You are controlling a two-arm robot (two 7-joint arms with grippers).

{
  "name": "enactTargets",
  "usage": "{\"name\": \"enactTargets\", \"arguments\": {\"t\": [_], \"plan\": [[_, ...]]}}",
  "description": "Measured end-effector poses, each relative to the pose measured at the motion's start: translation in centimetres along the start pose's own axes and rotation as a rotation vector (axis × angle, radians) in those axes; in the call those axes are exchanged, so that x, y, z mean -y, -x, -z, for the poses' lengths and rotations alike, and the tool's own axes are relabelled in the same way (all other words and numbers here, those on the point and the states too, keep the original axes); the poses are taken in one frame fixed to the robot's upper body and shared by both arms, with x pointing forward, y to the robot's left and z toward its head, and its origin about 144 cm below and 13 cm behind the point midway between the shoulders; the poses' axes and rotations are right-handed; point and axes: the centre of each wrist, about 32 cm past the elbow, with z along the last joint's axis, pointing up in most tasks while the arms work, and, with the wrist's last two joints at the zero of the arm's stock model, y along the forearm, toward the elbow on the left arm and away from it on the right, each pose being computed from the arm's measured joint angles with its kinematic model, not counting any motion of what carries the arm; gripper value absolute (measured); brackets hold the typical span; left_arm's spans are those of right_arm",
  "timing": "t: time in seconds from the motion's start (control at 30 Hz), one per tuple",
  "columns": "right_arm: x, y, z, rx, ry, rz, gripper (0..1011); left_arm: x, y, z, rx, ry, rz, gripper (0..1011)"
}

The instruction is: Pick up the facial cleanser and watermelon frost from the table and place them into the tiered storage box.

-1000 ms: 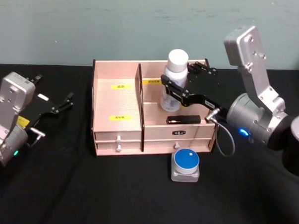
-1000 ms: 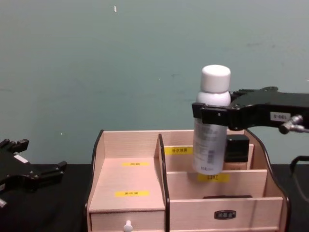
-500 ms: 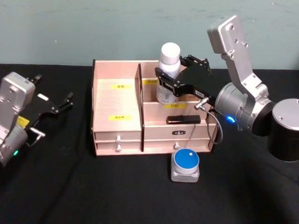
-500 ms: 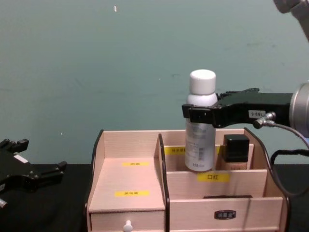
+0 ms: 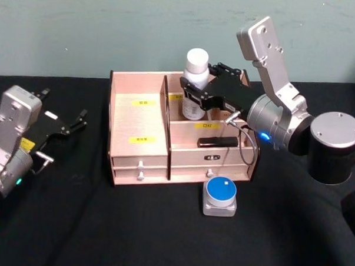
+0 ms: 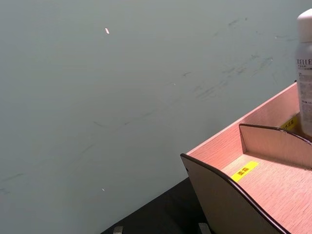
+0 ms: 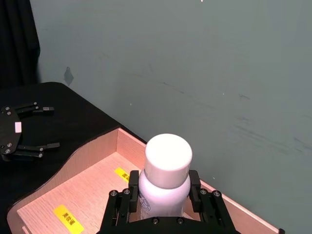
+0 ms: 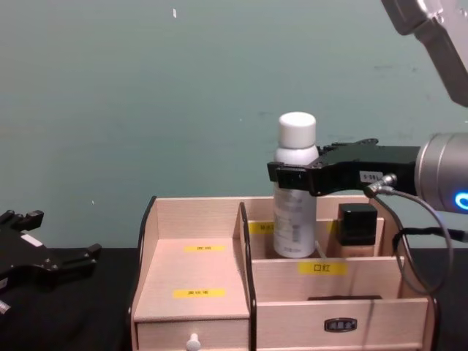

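Observation:
The facial cleanser (image 5: pixel 194 89), a white bottle with a white cap, is held upright above the rear right compartment of the tiered storage box (image 5: pixel 136 122). My right gripper (image 5: pixel 195 99) is shut on the bottle's upper body (image 8: pixel 295 219), fingers on either side (image 7: pixel 167 163). Its base shows just above a divider's edge. The bottle's edge also shows in the left wrist view (image 6: pixel 305 73). The watermelon frost (image 5: pixel 220 195), a small grey container with a round blue lid, sits on the table in front of the box's drawers. My left gripper (image 5: pixel 66 127) rests open at the far left.
A black-capped item (image 8: pixel 357 224) stands in the same rear compartment, right of the bottle. A flat black object (image 5: pixel 218 142) lies on the lower right tier. The box's left compartments (image 8: pixel 194 270) hold nothing. Black cloth covers the table (image 5: pixel 103 224).
My right gripper has carried the bottle to the left at about the same height. The left arm has not moved.

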Motion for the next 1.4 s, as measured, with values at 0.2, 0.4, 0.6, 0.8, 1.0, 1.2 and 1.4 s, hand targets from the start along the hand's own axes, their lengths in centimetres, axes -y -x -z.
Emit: {"name": "enactTargets", "arguments": {"t": [0.2, 0.4, 0.6, 0.8, 1.0, 1.2, 1.4], "plan": [[-0.5, 0.0, 0.2, -0.002, -0.002, -0.003, 613, 0.0, 0.0, 0.0, 0.000, 0.000, 0.000, 1001], [-0.7, 0.1, 0.5, -0.007, 0.007, -0.006, 613, 0.0, 0.0, 0.0, 0.000, 0.000, 0.000, 1001], [-0.8, 0.0, 1.0, -0.015, 0.021, -0.009, 613, 0.0, 0.0, 0.0, 0.000, 0.000, 0.000, 1001], [-0.8, 0.1, 1.5, -0.027, 0.040, -0.010, 613, 0.0, 0.0, 0.0, 0.000, 0.000, 0.000, 1001], [-0.9, 0.2, 2.0, -0.034, 0.060, -0.016, 613, 0.0, 0.0, 0.0, 0.000, 0.000, 0.000, 1001], [-1.0, 0.3, 2.3, -0.035, 0.081, -0.023, 613, 0.0, 0.0, 0.0, 0.000, 0.000, 0.000, 1001], [-1.0, 0.4, 2.5, -0.034, 0.093, -0.025, 613, 0.0, 0.0, 0.0, 0.000, 0.000, 0.000, 1001]]}}
